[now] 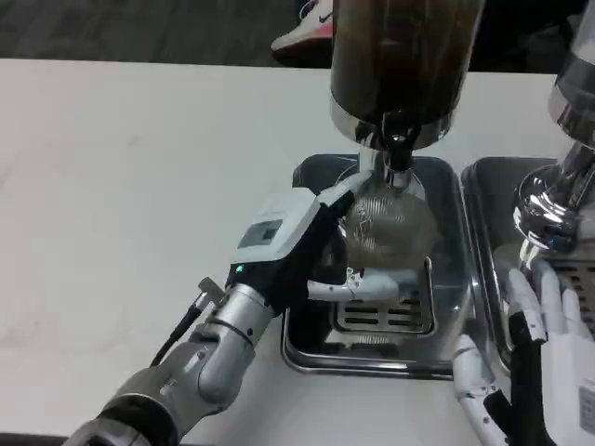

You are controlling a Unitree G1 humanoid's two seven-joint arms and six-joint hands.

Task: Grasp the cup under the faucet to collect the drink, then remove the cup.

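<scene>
Clear plastic, ribbed and see-through, that's the cup (386,223), and it sits right under the faucet (398,149) of the dark drink dispenser (404,56), directly above the slotted grate (386,311) of the steel drip tray (307,348). The left hand (302,246) comes in from the cup's left side and wraps it, white fingers (367,286) curling round the lower front of the cup, so the hand has a firm hold on it; that grip looks meant to keep the mouth lined up beneath the spout while liquid drops in. Whether drink is flowing yet, or how full the cup is, cannot be told through the blur of the plastic. Over to the cup's right, well apart from it, the right hand (535,362) hangs by the edge of a second tray (483,200), fingers spread and loose, holding nothing, seemingly parked out of the way. By the look of it, the collecting step is in hand and the lift-away is not yet done; a steady, level pull toward the robot would suit a thin, squashy cup.
</scene>
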